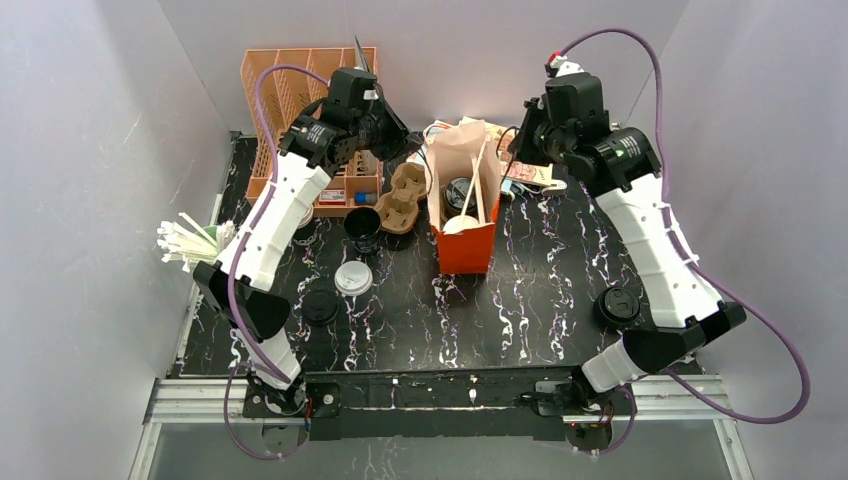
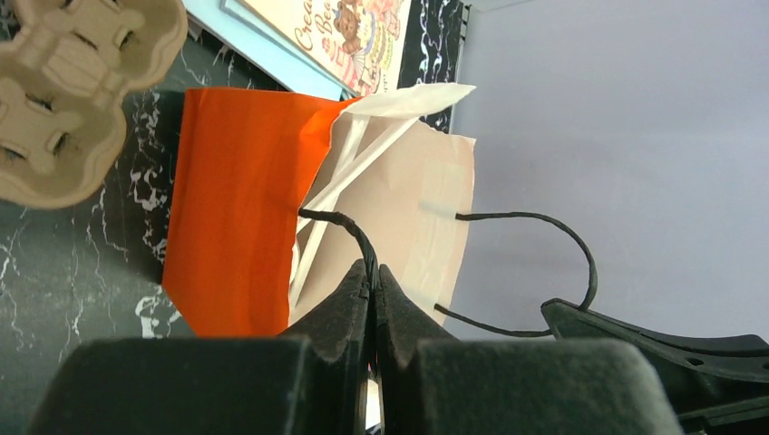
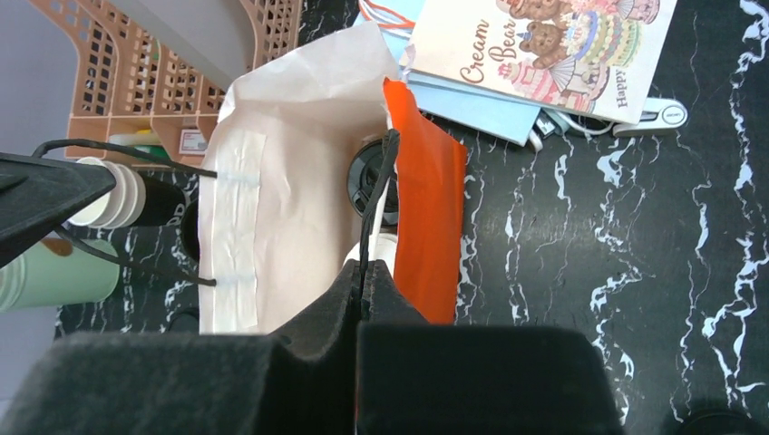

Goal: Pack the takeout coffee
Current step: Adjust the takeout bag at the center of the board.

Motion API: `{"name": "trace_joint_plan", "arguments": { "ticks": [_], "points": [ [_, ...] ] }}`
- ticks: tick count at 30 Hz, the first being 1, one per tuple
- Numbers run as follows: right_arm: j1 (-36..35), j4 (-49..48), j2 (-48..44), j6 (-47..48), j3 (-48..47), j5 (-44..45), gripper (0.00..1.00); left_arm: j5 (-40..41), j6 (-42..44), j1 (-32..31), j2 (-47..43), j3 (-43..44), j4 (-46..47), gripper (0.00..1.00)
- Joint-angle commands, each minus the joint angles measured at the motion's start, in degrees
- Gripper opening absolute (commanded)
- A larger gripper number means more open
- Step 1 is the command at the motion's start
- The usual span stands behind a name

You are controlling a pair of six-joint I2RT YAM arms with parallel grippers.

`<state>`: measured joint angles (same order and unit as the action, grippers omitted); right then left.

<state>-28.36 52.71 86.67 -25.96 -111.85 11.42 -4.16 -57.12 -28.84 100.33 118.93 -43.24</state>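
Observation:
An orange paper bag [image 1: 466,250] [image 2: 238,199] [image 3: 432,217] with a pale lining stands open at mid-table. My left gripper [image 1: 418,146] [image 2: 373,272] is shut on one black cord handle [image 2: 343,223] at the bag's left rim. On the right rim, my right gripper [image 1: 513,150] [image 3: 365,272] is shut on the other handle [image 3: 387,172]. Both handles are held apart, spreading the mouth. Down inside sit a round black lid [image 3: 370,181] [image 1: 458,190] and a white round thing [image 1: 460,224]. The takeout coffee's brown cup wall is hidden.
Left of the bag are a cardboard cup carrier [image 1: 400,197], a black cup [image 1: 362,228], a white lid [image 1: 353,277] and a black lid [image 1: 320,305]. An orange rack [image 1: 295,95] stands behind. A greeting card [image 3: 544,50] lies to the right, and another black lid [image 1: 617,305] near the right arm.

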Motion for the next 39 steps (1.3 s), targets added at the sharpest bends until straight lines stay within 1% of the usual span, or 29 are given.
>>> {"name": "trace_joint_plan", "arguments": {
  "ticks": [1,6,12,13,14,15,16,17,19,21,22,24,26,29,30,32,33,35,37,39],
  "points": [
    [0.1,2.5,-4.0,-2.4,0.3,-1.8,0.01,-1.6,-1.2,0.1,-5.9,-1.1,-1.4,0.0],
    [0.1,2.3,-5.8,-3.3,4.3,-2.6,0.01,-0.9,-1.1,0.1,-7.3,-2.9,-1.5,0.0],
    [0.1,-0.4,-4.1,-3.1,4.1,-2.2,0.02,0.1,1.6,0.2,-6.1,-3.0,-1.1,0.0],
    [0.1,-0.7,-3.4,-2.9,3.7,-2.2,0.08,0.5,2.1,0.4,-5.5,-2.5,-1.3,0.03],
    [0.1,-0.8,-2.8,-2.7,2.7,-1.9,0.2,0.7,2.7,0.6,-5.1,-1.7,-1.6,0.12],
    [0.1,-0.6,-2.1,-2.6,1.8,-1.5,0.31,0.9,3.2,0.7,-4.5,-0.9,-2.2,0.24],
    [0.1,-0.4,-1.6,-2.5,1.0,-1.1,0.43,1.2,3.8,0.8,-4.0,0.0,-3.0,0.35],
    [0.1,-0.2,-1.4,-2.4,0.4,-0.5,0.53,1.4,4.4,0.9,-3.7,0.8,-3.7,0.44],
    [0.1,-0.5,-2.0,-1.9,0.4,1.2,0.7,2.1,6.0,1.0,-3.7,2.0,-4.7,0.56],
    [0.1,-1.6,-3.5,-0.6,1.5,3.0,0.82,4.3,7.5,1.3,-5.1,2.2,-5.4,0.68],
    [0.1,-2.3,-4.6,0.1,2.4,4.0,0.85,5.9,8.7,1.5,-5.9,2.1,-5.5,0.69],
    [0.1,-4.4,-7.2,1.9,4.5,5.9,0.9,9.4,12.0,2.0,-8.3,1.3,-6.1,0.71],
    [0.1,-6.4,-10.0,3.9,7.4,7.5,0.94,14.8,15.7,2.1,-11.6,-0.6,-6.7,0.72],
    [0.1,-10.2,-14.7,8.4,12.0,7.2,0.98,23.3,19.1,2.1,-17.3,-5.3,-7.1,0.75],
    [0.1,-11.4,-16.4,9.8,14.3,7.2,0.98,25.6,20.0,2.1,-19.3,-7.3,-6.7,0.78],
    [0.1,-14.0,-20.9,11.5,21.0,10.1,0.98,29.8,21.5,2.1,-23.9,-12.8,-5.1,0.83],
    [0.1,-16.0,-23.1,12.3,25.1,10.6,0.98,31.3,22.6,2.1,-27.3,-17.2,-3.7,0.85],
    [0.1,-22.1,-28.6,15.7,33.7,10.3,0.98,34.5,23.6,2.1,-31.6,-23.6,-0.8,0.89],
    [0.1,-27.3,-33.6,16.1,41.0,10.7,0.98,37.7,23.7,2.1,-36.5,-31.6,1.9,0.92],
    [0.1,-31.1,-36.9,16.2,46.5,9.0,0.98,38.9,25.5,2.1,-41.4,-38.7,4.8,0.96]
  ]
}}
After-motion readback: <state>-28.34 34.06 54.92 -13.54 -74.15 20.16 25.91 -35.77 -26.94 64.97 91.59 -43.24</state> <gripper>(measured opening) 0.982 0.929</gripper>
